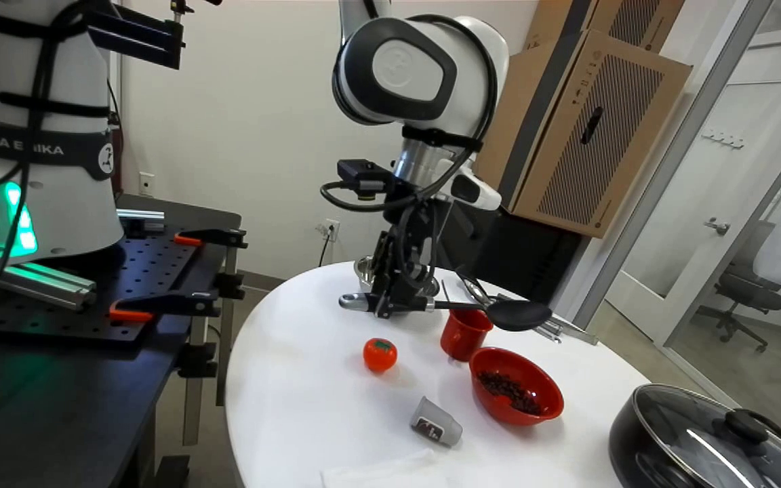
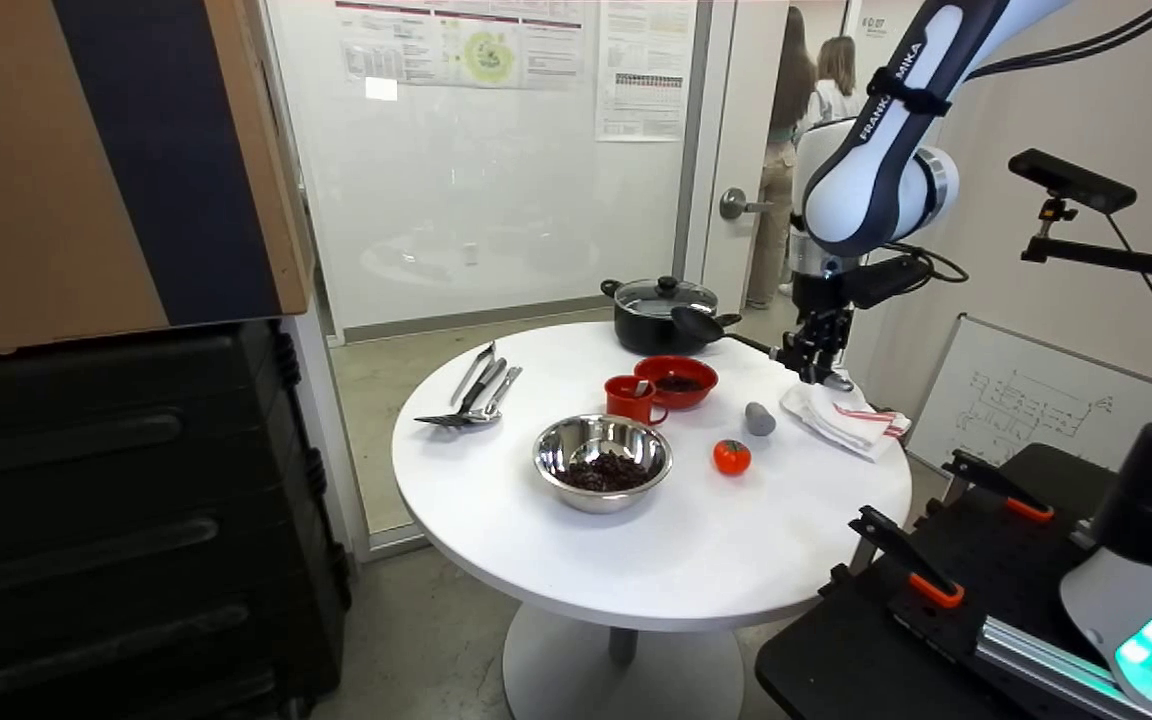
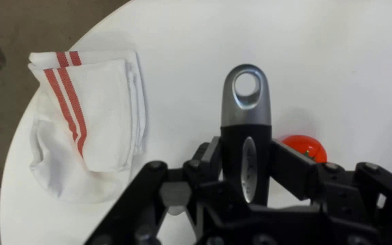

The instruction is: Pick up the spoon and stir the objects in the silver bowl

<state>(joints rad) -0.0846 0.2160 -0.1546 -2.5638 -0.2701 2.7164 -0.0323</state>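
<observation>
Black spoon [image 1: 516, 315] held, seemingly level.

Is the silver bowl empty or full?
Partly filled: in an exterior view, dark bits lie in the silver bowl, bare metal above them.

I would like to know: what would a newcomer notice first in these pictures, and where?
Probably the black spoon, gripped by its handle in the hand above the white table. Then the tomato, bright red between the silver bowl and the towel. The red bowl and the red mug beside it also stand out.
</observation>
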